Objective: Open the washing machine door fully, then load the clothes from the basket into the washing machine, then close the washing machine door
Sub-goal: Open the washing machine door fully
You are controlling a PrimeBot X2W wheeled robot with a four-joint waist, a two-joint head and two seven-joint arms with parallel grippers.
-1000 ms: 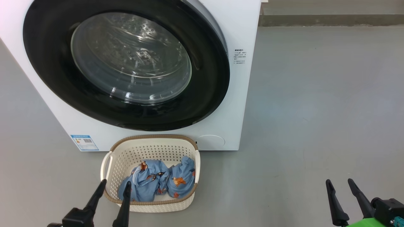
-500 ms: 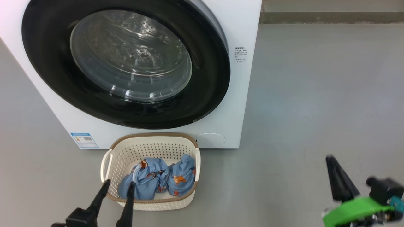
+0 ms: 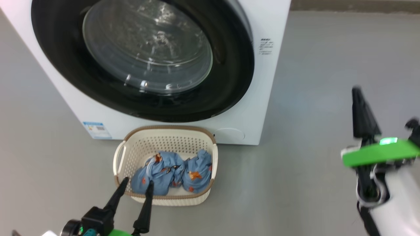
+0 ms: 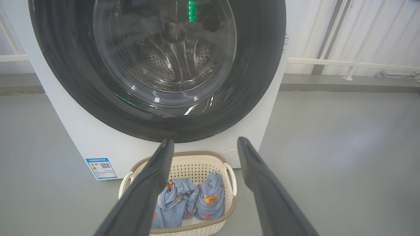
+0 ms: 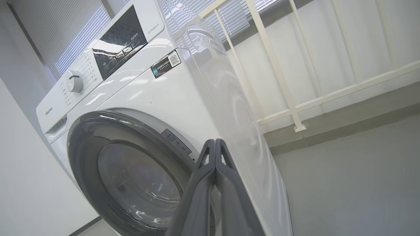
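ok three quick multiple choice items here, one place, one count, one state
1. Where is the cream-white perforated plastic basket? A) on the grey floor before the big white washing machine B) on top of it C) inside it
2. How many light blue printed garments lie in it? A) one B) two C) four
3. The right gripper, with long dark fingers, is: A) wide open B) shut, empty C) shut on cloth
1 A: it sits at the machine's foot. 2 B: two bundles side by side. 3 B: fingers pressed together, nothing between.

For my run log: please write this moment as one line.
door shut | clothes in basket | left tool open | right tool shut, empty
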